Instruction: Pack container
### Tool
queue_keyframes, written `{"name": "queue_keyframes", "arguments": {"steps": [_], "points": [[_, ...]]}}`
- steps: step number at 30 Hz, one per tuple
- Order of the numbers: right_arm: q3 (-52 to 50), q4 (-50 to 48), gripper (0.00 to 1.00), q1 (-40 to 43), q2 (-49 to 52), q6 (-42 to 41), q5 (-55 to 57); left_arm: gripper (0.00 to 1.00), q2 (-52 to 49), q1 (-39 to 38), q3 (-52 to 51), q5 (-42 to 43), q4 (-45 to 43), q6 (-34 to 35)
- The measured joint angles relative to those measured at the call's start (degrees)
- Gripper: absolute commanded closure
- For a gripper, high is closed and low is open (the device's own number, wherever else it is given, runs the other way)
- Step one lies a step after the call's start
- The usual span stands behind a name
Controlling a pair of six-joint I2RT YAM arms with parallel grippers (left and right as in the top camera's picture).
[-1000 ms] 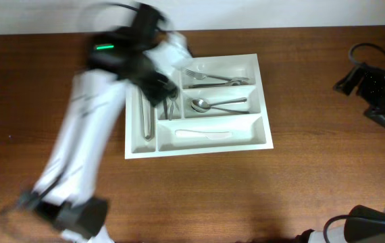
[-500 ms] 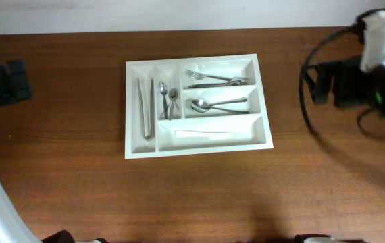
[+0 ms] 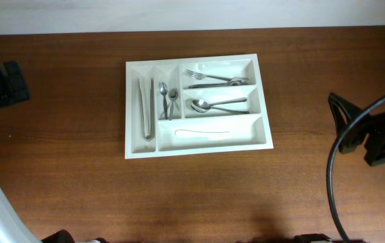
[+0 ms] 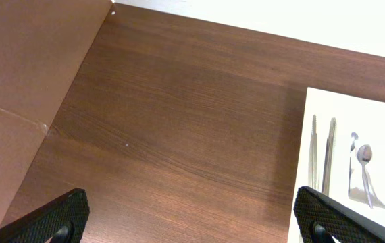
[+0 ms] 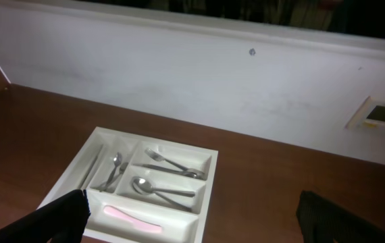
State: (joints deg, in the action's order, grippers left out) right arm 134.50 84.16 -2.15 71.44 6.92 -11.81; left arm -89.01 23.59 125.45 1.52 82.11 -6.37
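The container (image 3: 199, 150), a white five-compartment cutlery tray, lies at the table's middle. It holds tongs (image 3: 146, 108), small spoons (image 3: 168, 99), forks (image 3: 213, 77), large spoons (image 3: 216, 104) and a pale plastic knife (image 3: 202, 133). My left gripper (image 4: 192, 219) is open and empty over bare table left of the tray, whose rim (image 4: 309, 135) shows at the right edge of the left wrist view. My right gripper (image 5: 199, 216) is open and empty, well back from the tray (image 5: 209, 182) and looking at it from the right.
The left arm (image 3: 0, 84) sits at the table's far left edge and the right arm (image 3: 381, 135) at the right edge, trailing a black cable (image 3: 333, 182). A brown panel (image 4: 23, 67) borders the table's left side. A white wall (image 5: 179, 81) stands behind the table.
The left arm has pulled away from over the tray to the far left edge. The right arm has risen higher at the right edge.
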Motion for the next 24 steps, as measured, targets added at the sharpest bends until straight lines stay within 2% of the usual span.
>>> {"name": "queue_keyframes", "arguments": {"steps": [24], "points": [[-0.37,0.0,0.01,0.0,2.32,0.59,0.22,0.01,0.0,0.0,0.0,0.02,0.11,0.02]]}}
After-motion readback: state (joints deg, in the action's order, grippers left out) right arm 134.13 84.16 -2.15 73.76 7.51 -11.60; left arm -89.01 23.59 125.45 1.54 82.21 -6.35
